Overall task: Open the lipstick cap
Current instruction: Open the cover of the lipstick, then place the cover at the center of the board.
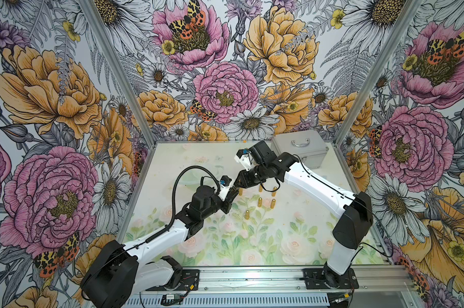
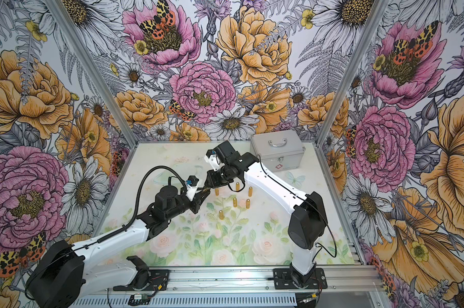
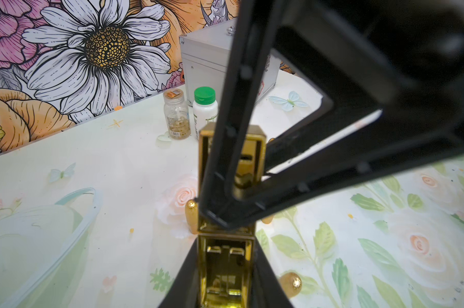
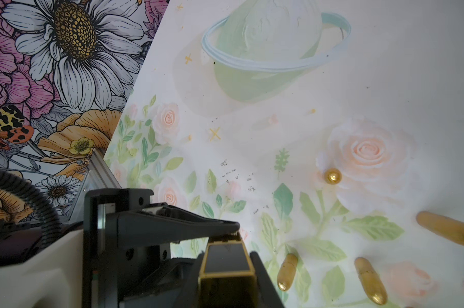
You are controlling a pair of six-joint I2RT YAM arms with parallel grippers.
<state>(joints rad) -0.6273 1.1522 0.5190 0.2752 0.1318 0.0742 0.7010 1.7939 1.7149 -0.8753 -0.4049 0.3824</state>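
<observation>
The left gripper (image 1: 233, 192) and right gripper (image 1: 236, 186) are seen meeting at mid-frame in both top views. Each is clamped on one end of the gold lipstick (image 3: 225, 266), which is held between them, above the mat (image 1: 225, 240).

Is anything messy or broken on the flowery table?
Nothing stands out. The little gold tubes stand upright on the table, nothing spilled. The left gripper and right gripper hold the square gold lipstick between them, above the table.
</observation>
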